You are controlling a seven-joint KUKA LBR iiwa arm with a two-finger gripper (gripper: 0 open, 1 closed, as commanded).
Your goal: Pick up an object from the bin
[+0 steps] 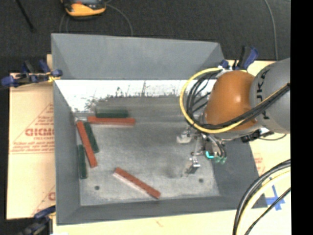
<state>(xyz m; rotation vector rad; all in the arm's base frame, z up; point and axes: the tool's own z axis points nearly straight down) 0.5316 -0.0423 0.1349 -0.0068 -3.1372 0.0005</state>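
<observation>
One red stick (137, 182), diagonal, claw (192, 168) near

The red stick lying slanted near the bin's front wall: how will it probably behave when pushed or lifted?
The red stick looks straight and flat-sided, so it is probably stiff and would slide, not roll. Long and thin, it may tilt if gripped near one end.

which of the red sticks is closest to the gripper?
The lone red stick lying diagonally low in the view, left of the gripper. The other two red sticks sit farther left beside green ones.
</observation>
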